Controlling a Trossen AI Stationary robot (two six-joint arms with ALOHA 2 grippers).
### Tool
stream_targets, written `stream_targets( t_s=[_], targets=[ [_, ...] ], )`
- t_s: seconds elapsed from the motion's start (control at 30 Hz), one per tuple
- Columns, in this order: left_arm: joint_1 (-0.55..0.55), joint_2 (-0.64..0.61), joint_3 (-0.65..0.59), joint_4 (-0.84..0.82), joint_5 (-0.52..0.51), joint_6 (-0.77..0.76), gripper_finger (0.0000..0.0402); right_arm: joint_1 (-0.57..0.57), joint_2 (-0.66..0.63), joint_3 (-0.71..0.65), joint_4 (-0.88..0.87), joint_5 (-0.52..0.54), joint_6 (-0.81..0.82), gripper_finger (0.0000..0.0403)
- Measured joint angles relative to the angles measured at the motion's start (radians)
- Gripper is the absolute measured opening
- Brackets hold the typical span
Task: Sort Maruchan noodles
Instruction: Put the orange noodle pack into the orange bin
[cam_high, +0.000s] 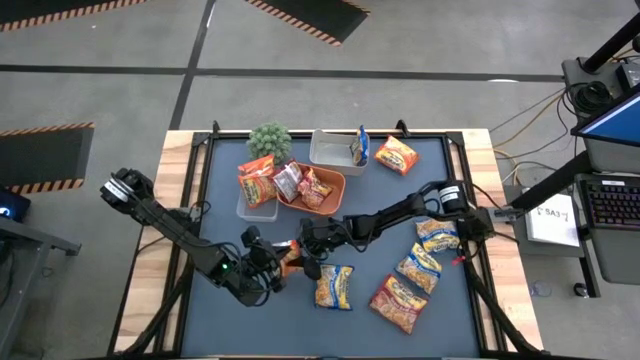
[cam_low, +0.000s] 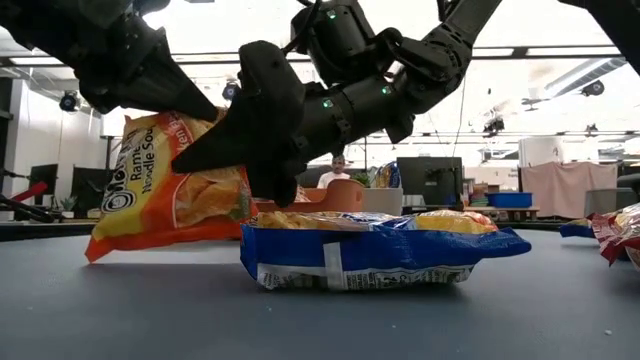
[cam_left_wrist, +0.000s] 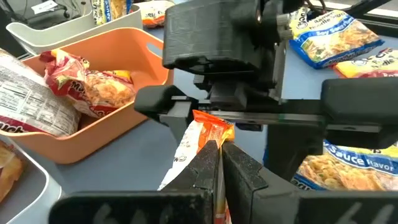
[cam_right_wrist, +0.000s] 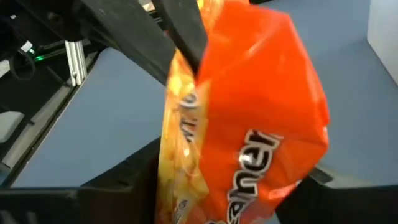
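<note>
- Behind the dark blue table (cam_high: 225, 190) the low view shows a bright workshop with monitors and a person seated far back, too small to make out further.
- Near the table's front middle the two grippers meet over one orange packet (cam_low: 165, 190), which is lifted off the mat and tilted.
- The left gripper (cam_left_wrist: 217, 163) has its fingers pressed together on that packet's crimped edge; most of the packet is hidden below the fingers in its own wrist view.
- The right gripper (cam_high: 312, 245) stands partly open around the same packet, whose orange face fills the right wrist view; whether its pads touch the plastic cannot be told.
- A blue-and-yellow packet (cam_low: 375, 250) lies flat on the mat just beside the held one.
- Four more packets (cam_high: 420, 265) lie spread on the right side of the table.
- The orange tray (cam_high: 333, 195) holds red packets (cam_left_wrist: 87, 84), partly covered by each other.
- A clear tub and an opaque whitish-grey bin hold further packets, and a small plant (cam_high: 269, 139) stands at the back.
</note>
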Motion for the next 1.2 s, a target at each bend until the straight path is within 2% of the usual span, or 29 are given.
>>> stream_targets(
  t_s=[0.2, 0.27, 0.43, 0.63, 0.87, 1.03, 1.2],
  targets=[
    [-0.001, -0.003, -0.001, 0.003, 0.015, 0.034, 0.0001, 0.000, -0.005, -0.002, -0.005, 0.001, -0.027, 0.0125],
    [-0.002, -0.011, -0.001, 0.004, 0.019, 0.057, 0.0009, 0.000, -0.008, -0.002, -0.009, 0.000, -0.039, 0.0111],
    [-0.003, -0.056, -0.001, 0.000, 0.027, 0.122, 0.0054, 0.000, -0.010, -0.003, -0.015, -0.001, -0.049, 0.0111],
    [-0.003, -0.177, -0.001, -0.055, 0.026, 0.270, 0.0108, -0.004, -0.034, -0.003, -0.051, 0.001, -0.055, 0.0136],
    [-0.003, -0.338, -0.001, -0.189, 0.005, 0.386, 0.0133, -0.030, -0.127, -0.003, -0.134, 0.019, -0.123, 0.0118],
    [-0.002, -0.435, -0.001, -0.190, -0.025, 0.436, 0.0146, -0.043, -0.199, -0.007, -0.196, 0.081, -0.225, 0.0119],
    [-0.002, -0.493, -0.004, -0.174, 0.004, 0.439, 0.0183, -0.039, -0.281, -0.042, -0.242, 0.140, -0.323, 0.0121]
  ],
)
